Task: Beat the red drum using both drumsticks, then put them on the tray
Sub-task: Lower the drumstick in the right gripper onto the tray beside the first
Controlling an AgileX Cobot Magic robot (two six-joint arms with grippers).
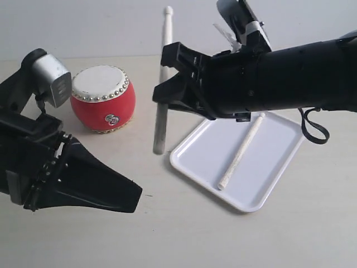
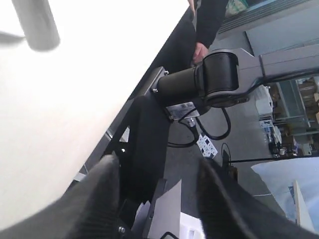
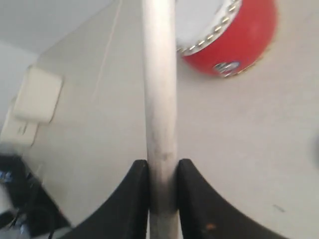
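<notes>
The red drum (image 1: 103,100) stands upright at the left of the table, white skin up; it also shows as the drum (image 3: 234,35) in the right wrist view. My right gripper (image 1: 165,75) (image 3: 163,169) is shut on one drumstick (image 1: 162,111) (image 3: 159,74), held roughly upright between the drum and the tray, its lower end well above the table. The other drumstick (image 1: 241,152) lies diagonally on the white tray (image 1: 279,151). My left gripper (image 1: 134,196) (image 2: 159,172) is held well up in front of the drum, open and holding nothing, aimed past the table edge.
The tray sits at the right under my right arm (image 1: 290,72). In the left wrist view the table edge (image 2: 144,74) runs diagonally, with another robot arm (image 2: 214,79) and floor beyond it. A blurred stick end (image 2: 36,24) shows over the tabletop there.
</notes>
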